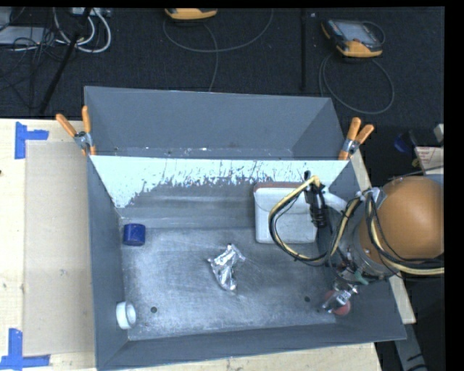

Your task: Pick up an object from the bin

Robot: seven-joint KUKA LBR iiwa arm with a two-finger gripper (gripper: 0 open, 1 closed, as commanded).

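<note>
**Setting:** robotics laboratory or test cell. Evidence is listed by position relative to the grey metal bin (217,130).

- Behind the bin: a dark carpeted floor (254,65) is carrying loose cables (94,32). Some are bunching at the far left and others are lying in thin loops.
- Behind the bin's right corner: a handheld device (353,36) in yellow-orange casing is lying on that floor, its lead curling toward the bin.
- Behind the bin's middle: a second such device (190,11) is showing at the top edge.
- Right of the bin: a robot arm (362,253) is reaching in over the rim. It is wearing a rounded orange cover (409,217) and trailing black-and-yellow cabling (286,235).
</note>
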